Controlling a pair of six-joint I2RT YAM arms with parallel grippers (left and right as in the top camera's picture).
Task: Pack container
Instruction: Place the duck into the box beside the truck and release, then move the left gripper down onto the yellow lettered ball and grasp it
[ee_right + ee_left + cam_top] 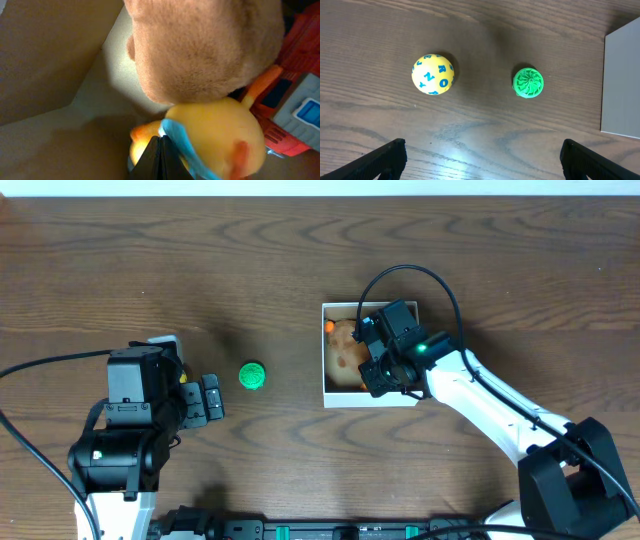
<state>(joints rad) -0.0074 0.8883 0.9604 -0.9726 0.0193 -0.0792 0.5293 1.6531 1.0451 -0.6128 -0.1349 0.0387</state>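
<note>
1. The right gripper (161, 152) has its fingers pressed together, with only a thin seam between them. The tip lies against the yellow toy (215, 135) with the blue band. We cannot tell whether any part of that toy is pinched.
2. The brown plush (200, 45) touches the yellow toy, and a red and grey toy (295, 112) lies just beside both. All three sit inside the container (340, 398), on its tan floor.
3. The container stands right of the table's middle. The right arm reaches into it from above.
4. The left gripper (482, 157) is spread wide and empty above the wooden table (470, 30). The green ribbed toy (528, 82) and the yellow lettered ball (433, 74) lie apart in front of it, outside the container.
5. We judge the step in hand to be settling a toy in the container. Packing is partly done.
6. The next move calls for lifting the right gripper clear of the box. We then centre the left fingers around the yellow lettered ball and close them.
</note>
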